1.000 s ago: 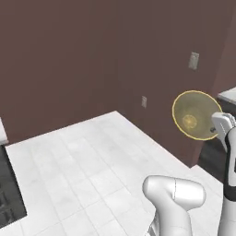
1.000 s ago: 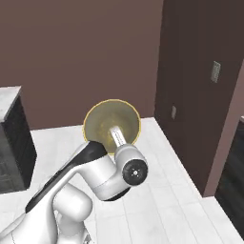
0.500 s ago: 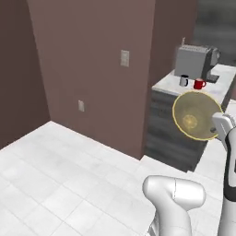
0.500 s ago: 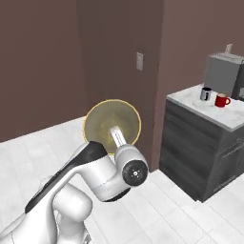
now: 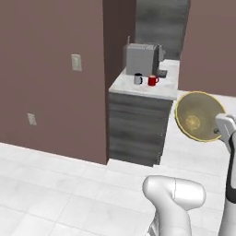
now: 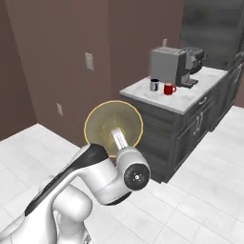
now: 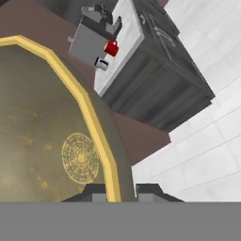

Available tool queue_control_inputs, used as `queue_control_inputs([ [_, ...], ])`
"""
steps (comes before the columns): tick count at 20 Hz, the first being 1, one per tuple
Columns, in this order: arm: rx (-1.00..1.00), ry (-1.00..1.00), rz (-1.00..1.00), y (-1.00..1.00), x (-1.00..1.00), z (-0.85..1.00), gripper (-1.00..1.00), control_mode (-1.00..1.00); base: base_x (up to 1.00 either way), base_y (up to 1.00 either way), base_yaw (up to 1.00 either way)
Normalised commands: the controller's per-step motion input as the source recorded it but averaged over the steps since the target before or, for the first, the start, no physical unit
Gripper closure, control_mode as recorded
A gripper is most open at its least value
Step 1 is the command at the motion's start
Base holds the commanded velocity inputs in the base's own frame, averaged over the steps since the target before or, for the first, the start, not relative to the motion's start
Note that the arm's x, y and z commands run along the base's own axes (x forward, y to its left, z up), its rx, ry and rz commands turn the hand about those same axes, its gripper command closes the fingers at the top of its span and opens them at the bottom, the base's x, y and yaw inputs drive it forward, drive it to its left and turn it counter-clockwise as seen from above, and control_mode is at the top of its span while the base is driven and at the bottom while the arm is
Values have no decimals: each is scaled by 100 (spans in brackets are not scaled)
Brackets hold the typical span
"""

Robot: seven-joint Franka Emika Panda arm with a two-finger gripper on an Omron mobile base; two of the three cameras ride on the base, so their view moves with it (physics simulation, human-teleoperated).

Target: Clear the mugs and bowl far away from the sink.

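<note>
Base has swung round with the bowl [image 5: 199, 116] carried on edge, rim pinched in the narrow tool [image 7: 114, 192], and a surface [image 6: 190, 98] with a coffee machine [image 6: 170, 65] has come near. Likely the drop-off. One bowl, two mugs: red mug [image 5: 152, 80], white-grey mug [image 5: 138, 79], both already there

Base swung round, counter [image 5: 145, 87] with both mugs [image 5: 145, 79] and coffee machine [image 5: 142, 59] now nearer, more central

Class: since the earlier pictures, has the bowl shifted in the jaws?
No. The bowl sits just above the arm's round joint as before; only the background has swung.
</note>
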Motion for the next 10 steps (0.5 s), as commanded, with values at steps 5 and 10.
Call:
queue_control_inputs([
  [5, 0, 0, 0, 0, 0, 0, 100, 100, 63, 35, -34],
  [10, 0, 0, 0, 0, 0, 0, 100, 100, 66, 33, -29],
])
